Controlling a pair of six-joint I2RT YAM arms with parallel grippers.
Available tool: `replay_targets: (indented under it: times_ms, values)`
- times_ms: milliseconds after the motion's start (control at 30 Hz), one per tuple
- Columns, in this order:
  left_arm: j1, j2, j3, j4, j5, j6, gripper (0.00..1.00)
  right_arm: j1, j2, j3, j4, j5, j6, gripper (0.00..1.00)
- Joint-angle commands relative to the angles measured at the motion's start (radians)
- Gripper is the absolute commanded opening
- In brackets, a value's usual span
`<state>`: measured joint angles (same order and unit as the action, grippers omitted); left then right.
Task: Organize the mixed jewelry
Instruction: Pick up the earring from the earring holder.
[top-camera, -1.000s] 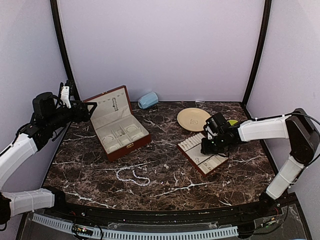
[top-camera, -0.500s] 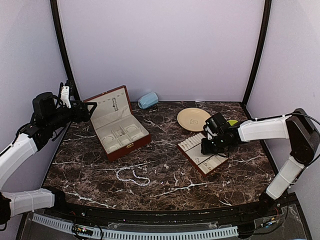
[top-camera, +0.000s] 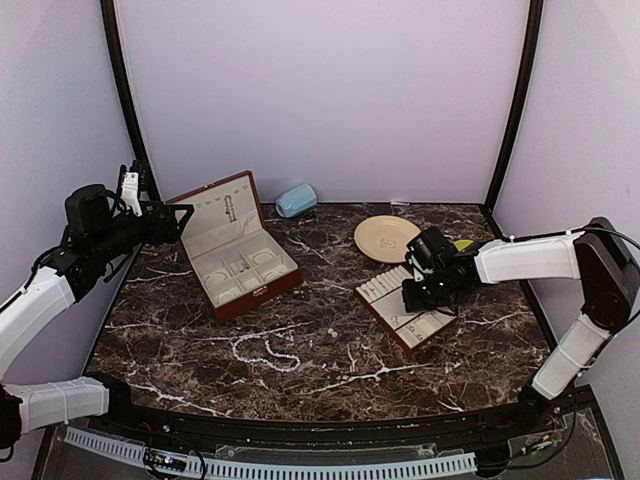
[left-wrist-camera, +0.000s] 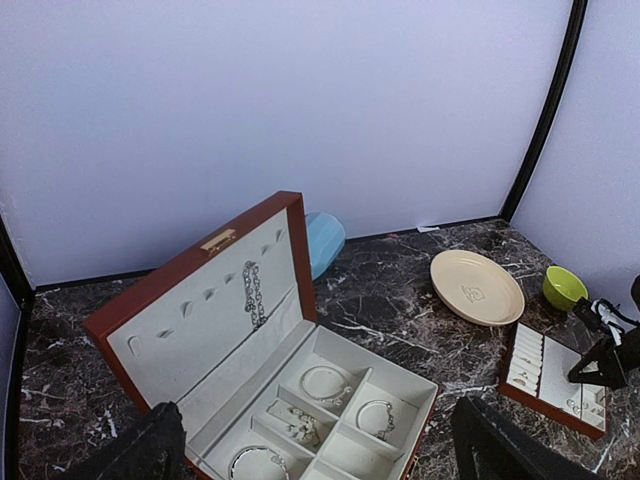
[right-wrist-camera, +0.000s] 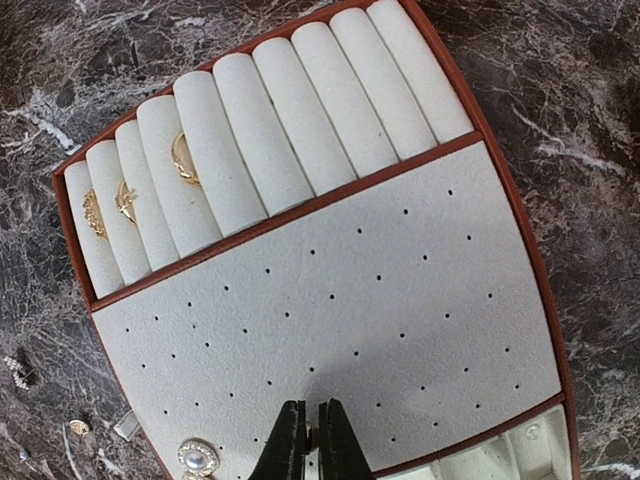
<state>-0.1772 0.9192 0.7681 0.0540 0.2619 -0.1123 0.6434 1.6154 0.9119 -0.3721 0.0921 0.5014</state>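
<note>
Right gripper (right-wrist-camera: 305, 438), fingers almost together, stood over the tray's (right-wrist-camera: 400, 300) dotted pad.
Left gripper (left-wrist-camera: 320, 455) hung wide apart above the open box (left-wrist-camera: 200, 310). The pearl strand (top-camera: 268, 352) lay on the table (top-camera: 480, 350) in front of the box; gold rings (right-wrist-camera: 183, 158) sat in the tray's slots, a stud (right-wrist-camera: 197, 456) just beside the right fingertips.

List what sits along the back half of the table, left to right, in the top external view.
Open red-brown jewelry box → pale blue rounded container → cream plate → green bowl, partly hidden.
</note>
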Motion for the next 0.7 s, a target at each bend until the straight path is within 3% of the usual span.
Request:
replay_targets:
  times_ms: [0,300,400,500,667]
  values:
    - [-0.002,-0.019,-0.004,-0.002,-0.005,0.004,0.95,0.015,-0.024,0.017,-0.033,0.034,-0.015,0.02]
    - [-0.002,-0.019,-0.005,-0.003,-0.006,0.003,0.95,0.021,-0.037,0.029,-0.032,0.036,-0.015,0.0]
    - [-0.018,-0.017,-0.012,0.018,0.01,-0.033,0.89,0.021,-0.047,0.032,-0.02,0.031,-0.015,0.0]
    - [-0.124,0.018,-0.021,0.056,-0.029,-0.068,0.81,0.02,-0.055,0.037,0.005,0.021,-0.015,0.0]
    - [-0.352,0.121,0.031,0.054,-0.193,-0.106,0.78,0.019,-0.074,0.019,0.049,-0.003,-0.014,0.0]
